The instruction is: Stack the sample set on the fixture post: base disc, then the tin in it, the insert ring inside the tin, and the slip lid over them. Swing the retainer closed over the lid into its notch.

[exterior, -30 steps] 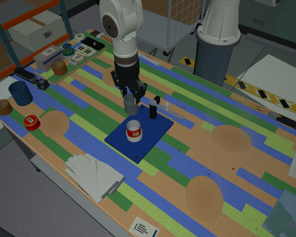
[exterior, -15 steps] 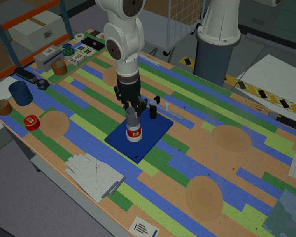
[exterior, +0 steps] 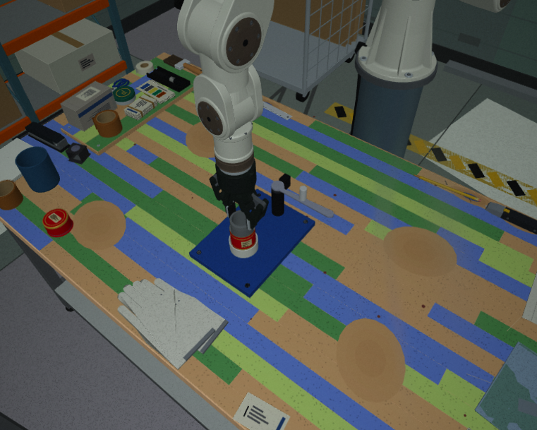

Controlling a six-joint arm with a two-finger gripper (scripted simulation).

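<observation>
On the blue fixture plate at the middle of the table, a red tin sits in a white base disc. I hold a grey insert ring in my gripper; its lower end reaches into the tin. A black post stands at the plate's far edge. The grey retainer arm lies swung out to the right on the table, with a small white knob on it. A red slip lid lies far left near the table's edge.
A dark blue cup and a tape roll stand at the far left. A tray of small boxes sits at the back left. White gloves lie at the near edge. Tan round patches mark the tabletop.
</observation>
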